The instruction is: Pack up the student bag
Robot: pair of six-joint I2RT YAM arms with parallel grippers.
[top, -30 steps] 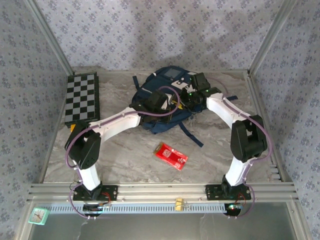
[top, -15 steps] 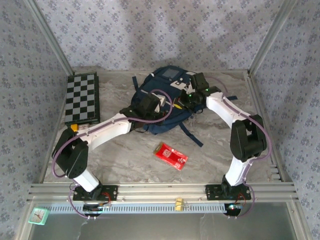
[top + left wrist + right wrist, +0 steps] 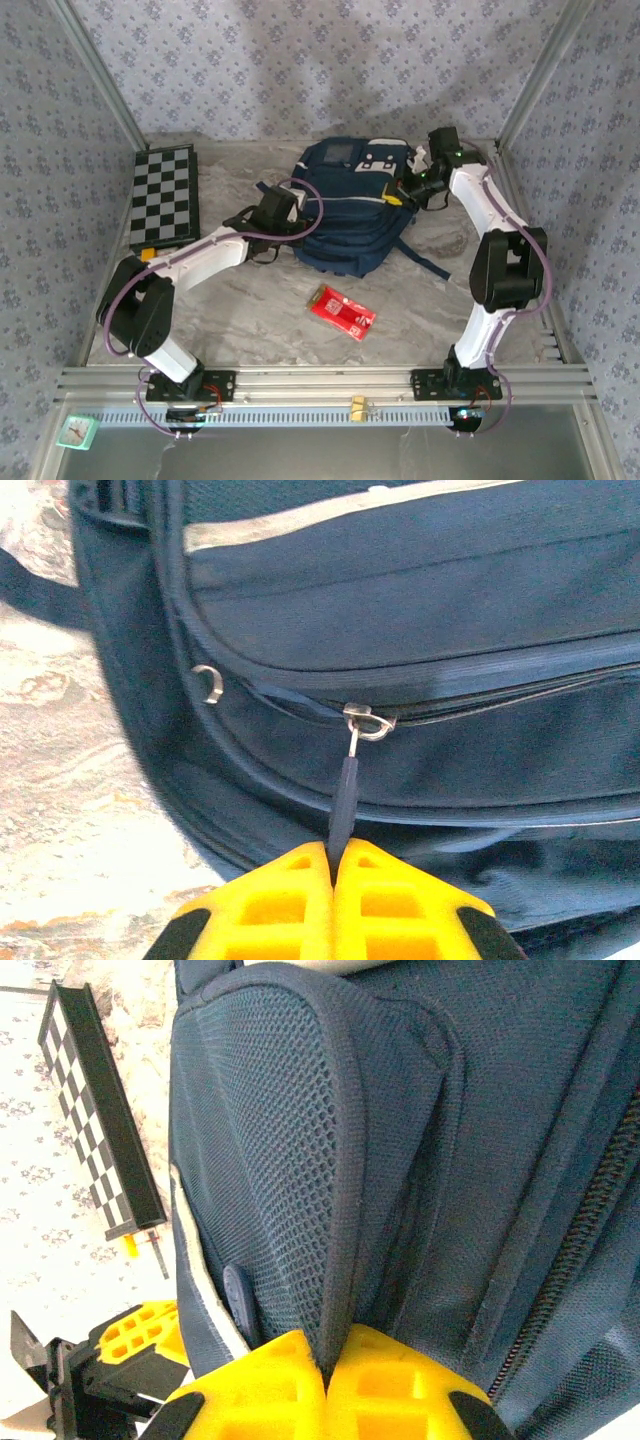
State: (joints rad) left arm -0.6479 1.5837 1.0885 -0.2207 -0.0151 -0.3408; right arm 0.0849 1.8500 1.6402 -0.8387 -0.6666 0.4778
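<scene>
Floral-papered walls (image 3: 330, 60), grey marbled tabletop (image 3: 250, 320) (aluminium rail (image 3: 320, 378) in front).

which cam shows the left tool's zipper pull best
left wrist: the zipper pull is close up, its dark tab pinched in the shut left tool. top external shows that spot on the student bag too small to tell; right wrist faces a mesh pocket.

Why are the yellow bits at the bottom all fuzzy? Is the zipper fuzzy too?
Left wrist view: the yellow fingers sit near the lens and blur; the zipper pull looks sharper. Right wrist view: the mesh on the student bag is crisp. Top external view: soft, even light.
</scene>
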